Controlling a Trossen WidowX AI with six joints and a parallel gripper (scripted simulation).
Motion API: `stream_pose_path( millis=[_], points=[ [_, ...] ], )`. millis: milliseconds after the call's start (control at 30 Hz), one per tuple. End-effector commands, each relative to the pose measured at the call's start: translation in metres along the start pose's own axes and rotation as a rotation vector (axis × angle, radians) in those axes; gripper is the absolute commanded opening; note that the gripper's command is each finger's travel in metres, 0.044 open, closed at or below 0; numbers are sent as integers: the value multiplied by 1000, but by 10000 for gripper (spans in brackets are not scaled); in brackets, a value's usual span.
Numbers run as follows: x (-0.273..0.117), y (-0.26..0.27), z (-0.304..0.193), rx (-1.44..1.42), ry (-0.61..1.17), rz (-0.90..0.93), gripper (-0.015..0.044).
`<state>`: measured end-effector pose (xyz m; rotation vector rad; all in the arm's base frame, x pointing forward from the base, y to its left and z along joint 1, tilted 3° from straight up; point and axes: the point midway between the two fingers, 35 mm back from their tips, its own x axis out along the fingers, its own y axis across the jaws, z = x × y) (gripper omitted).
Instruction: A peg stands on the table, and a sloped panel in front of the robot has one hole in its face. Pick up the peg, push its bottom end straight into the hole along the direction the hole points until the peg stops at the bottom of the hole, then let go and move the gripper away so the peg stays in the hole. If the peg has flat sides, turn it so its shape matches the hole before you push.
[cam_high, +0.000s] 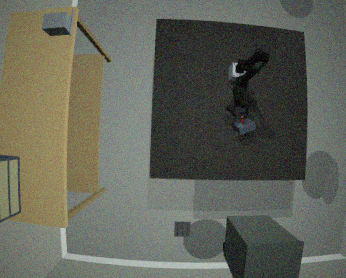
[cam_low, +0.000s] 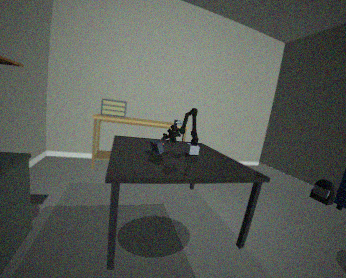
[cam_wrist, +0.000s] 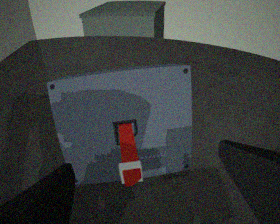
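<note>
Red rectangular peg with a white band (cam_high: 243, 119) (cam_wrist: 128, 146) stands in the square hole of the blue-grey sloped panel (cam_high: 245, 127) (cam_low: 157, 147) (cam_wrist: 100, 115), ahead of the gripper (cam_high: 237, 110) (cam_low: 165, 138) (cam_wrist: 149, 161), whose fingers are spread wide, gripping nothing.

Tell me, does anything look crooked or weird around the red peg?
Nothing looks broken or spilled. The red peg leans out of the panel, but that seems fine: the panel slopes and its hole holds the peg. The gripper is open around it, not gripping.
</note>
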<state>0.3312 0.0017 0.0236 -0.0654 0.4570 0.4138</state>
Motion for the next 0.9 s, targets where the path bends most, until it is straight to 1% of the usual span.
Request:
stream_pose_path(
  millis=[0, 867],
  points=[
    [-4, 1, -1, 0, 3, 6, 440],
    [-26, -2, 1, 2, 4, 3, 440]
  ],
)
